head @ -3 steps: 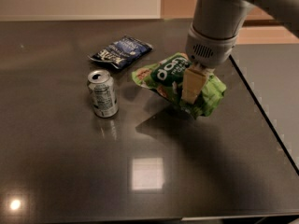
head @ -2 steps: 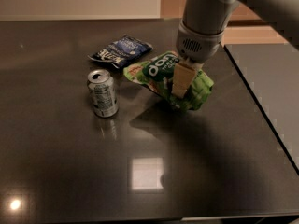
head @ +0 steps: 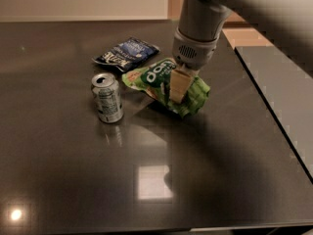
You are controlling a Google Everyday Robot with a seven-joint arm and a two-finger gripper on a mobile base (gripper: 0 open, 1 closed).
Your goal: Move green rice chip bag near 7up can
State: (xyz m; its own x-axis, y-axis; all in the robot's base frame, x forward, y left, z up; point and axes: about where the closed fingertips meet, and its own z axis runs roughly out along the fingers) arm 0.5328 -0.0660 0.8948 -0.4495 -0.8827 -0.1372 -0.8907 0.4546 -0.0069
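The green rice chip bag [head: 156,80] is bright green and crinkly, with a dark green patch and white lettering. It hangs tilted just above the dark table, its left tip pointing at the 7up can. My gripper [head: 177,88] comes down from the upper right and is opening at the bag's middle; a cream fingertip [head: 178,84] shows in front of the bag. The 7up can [head: 107,98] is a small silver can with a pull-tab top, standing upright to the left of the bag, a short gap apart.
A dark blue snack bag [head: 126,53] lies flat behind the can and the green bag. The dark glossy table [head: 146,180] has a seam and a second panel [head: 288,97] at the right. Ceiling lights reflect on the near part of the table.
My gripper has carried the green bag to the left, closer to the can. The can and the blue bag have not moved.
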